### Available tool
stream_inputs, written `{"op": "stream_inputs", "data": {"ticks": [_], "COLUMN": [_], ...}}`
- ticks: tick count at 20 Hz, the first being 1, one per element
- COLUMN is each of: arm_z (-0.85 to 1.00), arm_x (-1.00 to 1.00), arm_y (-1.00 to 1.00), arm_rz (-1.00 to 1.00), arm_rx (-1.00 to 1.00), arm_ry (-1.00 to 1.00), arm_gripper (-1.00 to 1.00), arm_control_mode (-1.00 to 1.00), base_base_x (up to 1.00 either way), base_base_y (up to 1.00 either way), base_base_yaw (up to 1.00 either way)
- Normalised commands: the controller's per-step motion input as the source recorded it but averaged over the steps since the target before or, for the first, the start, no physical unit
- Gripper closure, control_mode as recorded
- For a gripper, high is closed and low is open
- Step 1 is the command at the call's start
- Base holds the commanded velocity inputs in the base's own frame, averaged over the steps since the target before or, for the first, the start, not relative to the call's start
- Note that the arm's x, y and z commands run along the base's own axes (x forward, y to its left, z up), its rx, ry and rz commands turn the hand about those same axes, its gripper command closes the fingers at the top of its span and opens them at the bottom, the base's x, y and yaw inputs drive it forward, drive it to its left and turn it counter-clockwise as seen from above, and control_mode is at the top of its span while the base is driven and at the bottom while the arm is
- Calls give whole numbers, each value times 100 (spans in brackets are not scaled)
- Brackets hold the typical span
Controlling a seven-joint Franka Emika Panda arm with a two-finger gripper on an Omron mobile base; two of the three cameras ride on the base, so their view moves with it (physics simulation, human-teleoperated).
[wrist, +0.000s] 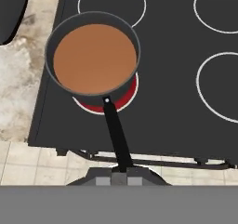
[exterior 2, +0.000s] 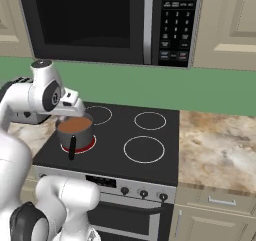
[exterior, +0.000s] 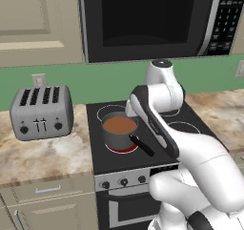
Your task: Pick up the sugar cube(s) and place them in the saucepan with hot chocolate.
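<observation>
While the saucepan (exterior: pixel 116 139) is sitting on the stove's (exterior 2: pixel 125 116) front-left ring (wrist: pixel 126 102), which is glowing red, the robot's fingers (wrist: pixel 105 180) are hanging above it, held slightly apart w/ a small grey block filling the gap. The sugar cube is being pinched between them. The hot chocolate (exterior: pixel 119 125) is lying flat and brown inside the pan, and the black handle (wrist: pixel 116 135) is pointing toward the stove's front edge.

Judging by the task, the drop is the step in hand. Doing it well is meaning lining the tips up over the middle of the liquid, not the rim or handle, coming down close before letting go so nothing is splashing or bouncing out, and keeping clear of the pan wall so it isn't getting nudged off the ring.

The hand view is looking straight down into the pan, giving the full round of liquid and the handle running toward the tips. The left base view is adding the silver toaster (exterior: pixel 42 110) on the worktop (exterior: pixel 45 155) beside the stove, though the arm is blocking much of the hob. The right base view is showing the other three rings unlit, the microwave (exterior 2: pixel 90 20) overhead and the stone worktop to the right (exterior 2: pixel 220 140)
</observation>
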Motion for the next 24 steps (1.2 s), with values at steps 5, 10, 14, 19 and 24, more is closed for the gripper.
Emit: {"op": "stream_inputs", "data": {"ticks": [5,10,14,19,24], "arm_z": [-27,-30,-31,-17,-5], "arm_x": [49,38,42,52,29], "arm_y": [17,25,24,19,1], "arm_rz": [0,0,0,0,0], "arm_rx": [0,0,0,0,0], "arm_ry": [0,0,1,10,12], "arm_gripper": [100,100,100,100,100], "arm_control_mode": [-100,-100,-100,-100,-100], "base_base_x": [0,0,0,0,0], "base_base_y": [0,0,0,0,0], "base_base_yaw": [0,0,0,0,0]}}
